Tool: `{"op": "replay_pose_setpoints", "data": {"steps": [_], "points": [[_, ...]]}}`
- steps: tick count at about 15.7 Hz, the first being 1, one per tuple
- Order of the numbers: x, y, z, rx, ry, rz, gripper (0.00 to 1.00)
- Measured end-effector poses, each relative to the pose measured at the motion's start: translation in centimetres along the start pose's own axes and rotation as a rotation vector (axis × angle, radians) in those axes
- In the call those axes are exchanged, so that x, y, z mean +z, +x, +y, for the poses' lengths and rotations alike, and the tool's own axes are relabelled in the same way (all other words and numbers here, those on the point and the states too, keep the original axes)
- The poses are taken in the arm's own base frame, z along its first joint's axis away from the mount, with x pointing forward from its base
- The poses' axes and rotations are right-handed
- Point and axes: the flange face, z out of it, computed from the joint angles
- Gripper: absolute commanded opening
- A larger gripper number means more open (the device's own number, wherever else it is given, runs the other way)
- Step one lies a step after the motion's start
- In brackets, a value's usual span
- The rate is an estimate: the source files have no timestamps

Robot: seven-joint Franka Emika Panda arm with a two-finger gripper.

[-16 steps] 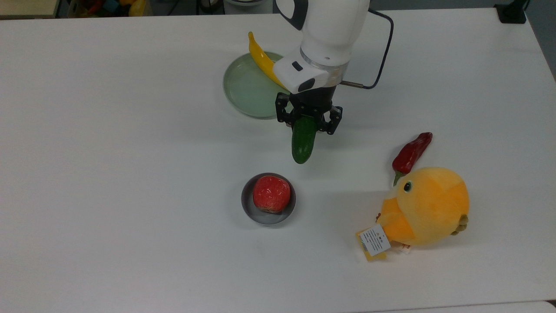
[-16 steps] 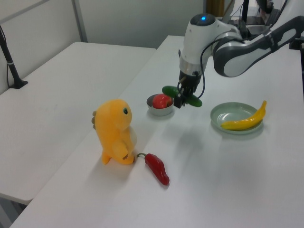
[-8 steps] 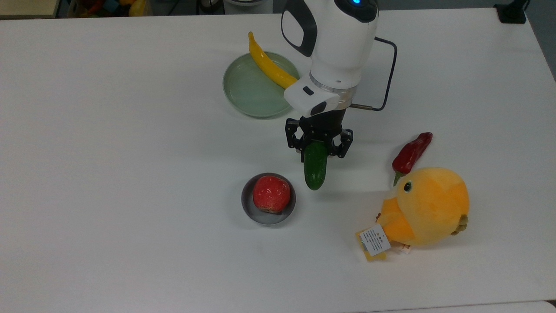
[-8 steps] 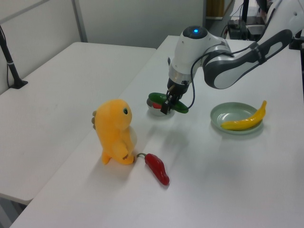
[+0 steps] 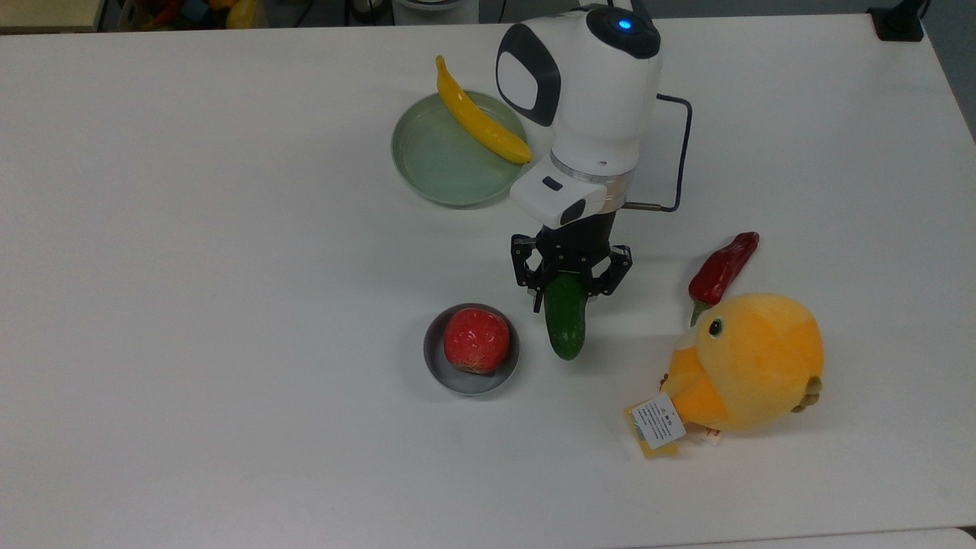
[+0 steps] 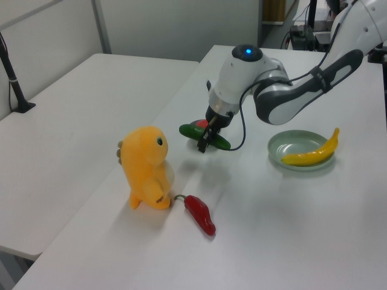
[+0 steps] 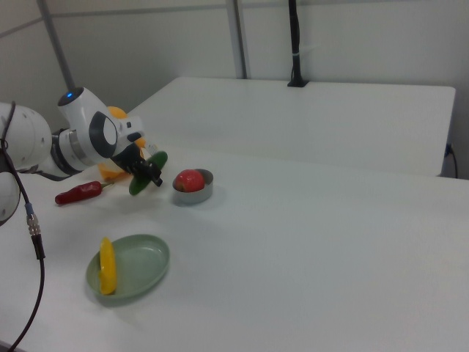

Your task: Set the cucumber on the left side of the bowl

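cucumber (image 5: 566, 324) clamped between fingers (image 5: 538, 284)

So on your table (image 5: 191, 267), the bowl (image 5: 438, 364) sits near the middle with an apple (image 5: 476, 340) in it. In the top view, the cucumber (image 5: 566, 326) is just beside the bowl on the top view's right, held in the pincer (image 5: 570, 284) above the table. Further toward the top view's right you've got the plush toy (image 5: 751, 362), with the chili pepper (image 5: 722, 268) just behind it. The plate (image 5: 435, 152) is behind the bowl, well apart, with the banana (image 5: 476, 116) lying across its rim.
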Motion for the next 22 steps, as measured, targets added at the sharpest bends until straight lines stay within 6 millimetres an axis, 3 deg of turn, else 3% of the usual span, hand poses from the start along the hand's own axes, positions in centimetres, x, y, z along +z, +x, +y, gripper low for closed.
{"op": "replay_pose_setpoints", "data": {"steps": [4, 10, 12, 13, 14, 17, 22], "points": [[1.6, -0.5, -0.3, -0.028, -0.013, -0.005, 0.7], [1.5, -0.2, -0.3, -0.025, -0.011, 0.001, 0.72], [1.5, -0.1, -0.2, -0.024, -0.01, 0.002, 0.85], [1.4, 0.0, -0.2, -0.024, -0.01, 0.003, 1.0], [1.3, 0.1, -0.1, -0.023, -0.009, 0.007, 1.0], [-0.7, 1.4, 0.4, -0.019, -0.015, 0.031, 1.0], [-8.0, 2.4, 3.0, -0.021, -0.089, -0.079, 1.0]]}}
